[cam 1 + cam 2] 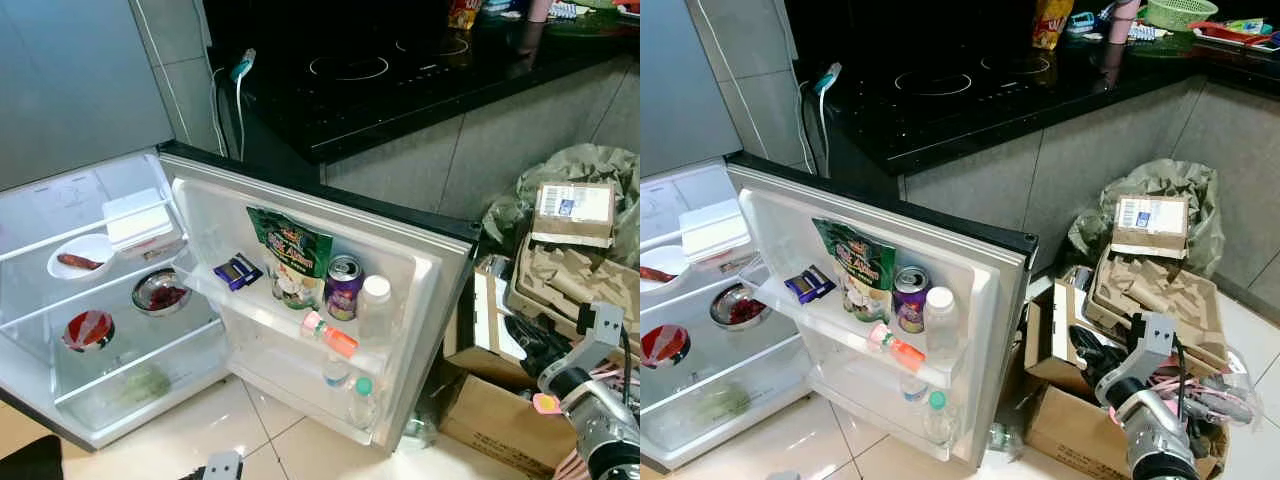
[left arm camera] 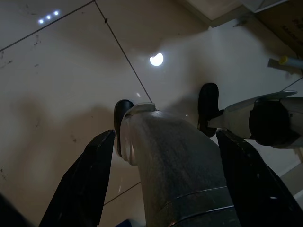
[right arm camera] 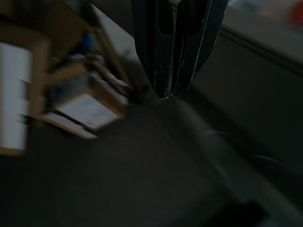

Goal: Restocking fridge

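A: Fridge (image 1: pixel 60 400), at 8 o'clock in the head view?
B: Open. Its shelves carry a white box (image 1: pixel 135 220), a plate (image 1: pixel 80 255) with a sausage, a steel bowl (image 1: pixel 160 292) and a red-topped bowl (image 1: pixel 88 330).

A: Door (image 1: pixel 420 300), centre?
B: Swung wide. The upper rack holds a dark packet (image 1: pixel 238 271), a green bag (image 1: pixel 292 255), a purple can (image 1: pixel 344 287), a white-capped bottle (image 1: pixel 375 307) and a small orange bottle (image 1: pixel 330 336) lying across the rail. A green-capped bottle (image 1: pixel 362 402) stands in the lower rack.

A: Worktop (image 1: pixel 400 80), 12 o'clock?
B: Black, with an inset hob.

A: At 3 to 5 o'clock?
B: Cardboard boxes (image 1: pixel 1155 290) piled on the floor, right beside the open fridge door.

A: Left claw (image 2: pixel 161 142)?
B: Released, fingers spread, hanging over floor tiles (image 2: pixel 61 94) beside the robot's own leg.

A: Right claw (image 3: pixel 173 71)?
B: Clenched on nothing, fingers pressed together; the wrist view is dim and blurred, showing cartons. The right arm (image 1: pixel 1145 420) sits at 5 o'clock above the boxes.
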Available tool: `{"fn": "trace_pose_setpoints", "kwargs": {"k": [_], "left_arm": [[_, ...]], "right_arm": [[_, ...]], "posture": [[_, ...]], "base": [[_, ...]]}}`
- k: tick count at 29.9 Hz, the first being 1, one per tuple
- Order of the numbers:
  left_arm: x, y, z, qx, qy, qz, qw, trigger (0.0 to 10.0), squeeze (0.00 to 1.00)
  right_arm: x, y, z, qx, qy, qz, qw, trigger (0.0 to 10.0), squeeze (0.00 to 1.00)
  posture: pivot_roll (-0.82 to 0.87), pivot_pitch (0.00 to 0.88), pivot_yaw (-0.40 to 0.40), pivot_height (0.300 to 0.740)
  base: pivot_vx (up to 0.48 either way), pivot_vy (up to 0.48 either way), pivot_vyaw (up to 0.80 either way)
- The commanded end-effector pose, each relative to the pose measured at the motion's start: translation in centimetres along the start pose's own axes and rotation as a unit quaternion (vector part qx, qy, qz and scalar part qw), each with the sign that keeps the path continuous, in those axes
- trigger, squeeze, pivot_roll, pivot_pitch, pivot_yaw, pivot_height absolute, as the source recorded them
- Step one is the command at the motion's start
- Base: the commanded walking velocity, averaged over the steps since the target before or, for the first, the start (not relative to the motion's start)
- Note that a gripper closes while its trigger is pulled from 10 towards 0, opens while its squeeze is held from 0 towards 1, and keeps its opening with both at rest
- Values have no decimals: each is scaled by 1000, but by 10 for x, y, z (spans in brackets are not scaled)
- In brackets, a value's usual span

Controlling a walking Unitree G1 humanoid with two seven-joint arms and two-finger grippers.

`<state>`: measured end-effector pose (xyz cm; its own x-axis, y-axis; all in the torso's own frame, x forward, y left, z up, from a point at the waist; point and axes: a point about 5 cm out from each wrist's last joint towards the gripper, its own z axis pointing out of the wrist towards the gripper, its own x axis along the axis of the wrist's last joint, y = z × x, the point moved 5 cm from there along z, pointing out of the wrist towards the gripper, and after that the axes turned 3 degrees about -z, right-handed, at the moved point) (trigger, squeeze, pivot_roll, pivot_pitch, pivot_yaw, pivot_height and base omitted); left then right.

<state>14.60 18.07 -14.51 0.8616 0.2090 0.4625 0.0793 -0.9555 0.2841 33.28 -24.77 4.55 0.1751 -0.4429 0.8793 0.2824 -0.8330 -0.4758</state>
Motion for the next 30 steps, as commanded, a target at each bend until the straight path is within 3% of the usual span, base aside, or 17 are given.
{"fn": "trace_pose_setpoints", "kwargs": {"k": [1, 4, 5, 8, 9, 10, 15, 17, 20, 22, 24, 25, 27, 28, 29, 30], "left_arm": [[-4, 3, 0, -5, -6, 3, 1000, 10000, 0], [-5, 3, 0, -5, -7, 4, 1000, 10000, 0], [-5, 3, 0, -5, -7, 4, 1000, 10000, 0], [-5, 3, 0, -5, -9, 7, 1000, 10000, 0], [-5, 3, 0, -5, -9, 7, 1000, 10000, 0], [-6, 3, 0, -6, -10, 8, 1000, 10000, 0], [-7, 3, 0, -6, -11, 9, 1000, 10000, 0], [-7, 3, 0, -7, -12, 11, 1000, 10000, 0], [-7, 3, 0, -8, -12, 13, 1000, 10000, 0], [-7, 4, 0, -8, -13, 15, 1000, 10000, 0], [-6, 4, 0, -9, -12, 16, 1000, 10000, 0], [-6, 4, 0, -9, -12, 17, 1000, 10000, 0], [-5, 4, 0, -8, -11, 18, 1000, 10000, 0], [-5, 3, 0, -8, -12, 18, 1000, 10000, 0], [-5, 3, 0, -8, -12, 18, 1000, 10000, 0], [-6, 3, 0, -8, -13, 19, 1000, 10000, 0]], "right_arm": [[7, -12, 1, 57, 11, 7, 998, 10000, 0], [9, -28, -1, 133, -1, 4, 991, 10000, 0], [9, -28, -1, 133, -1, 4, 991, 10000, 0], [2, -57, -10, 249, -43, 5, 967, 10000, 0], [2, -57, -10, 249, -43, 5, 967, 10000, 0], [-4, -68, -15, 290, -64, 8, 955, 10000, 0], [-11, -80, -20, 329, -84, 17, 940, 10000, 0], [-18, -94, -24, 366, -101, 22, 925, 10000, 0], [-24, -102, -27, 383, -118, 24, 916, 10000, 0], [-28, -102, -26, 378, -124, 20, 917, 10000, 0], [-34, -93, -20, 338, -131, 12, 932, 10000, 0], [-37, -85, -16, 307, -135, -6, 942, 10000, 0], [-52, -52, -10, 187, -180, -53, 964, 10000, 0], [-58, -39, -10, 141, -201, -73, 967, 10000, 0], [-58, -39, -10, 141, -201, -73, 967, 10000, 0], [-66, -24, -14, 91, -236, -86, 964, 10000, 0]], "posture": [[-43, 0, -14, 740], [-43, 0, -14, 740], [-43, 0, -14, 740], [-46, 0, -14, 740], [-46, 0, -14, 740], [-47, 0, -13, 740], [-47, 0, -14, 740], [-48, 0, -11, 740], [-47, 0, -12, 740], [-47, 0, -11, 740], [-43, 0, -12, 740], [-43, 0, -12, 740], [-44, 0, -12, 740], [-44, 0, -11, 740], [-44, 0, -11, 740], [-43, 0, -11, 740]], "base": [[0, 0, 0], [0, 0, 0], [0, 0, 0], [0, 0, 0], [0, 0, 0], [0, 0, 0], [0, 0, 0], [0, 0, 0], [0, 0, 0], [0, 0, 0], [0, 0, 0], [0, 0, 0], [0, 0, 0], [0, 0, 0], [0, 0, 0], [0, 0, 0]]}}
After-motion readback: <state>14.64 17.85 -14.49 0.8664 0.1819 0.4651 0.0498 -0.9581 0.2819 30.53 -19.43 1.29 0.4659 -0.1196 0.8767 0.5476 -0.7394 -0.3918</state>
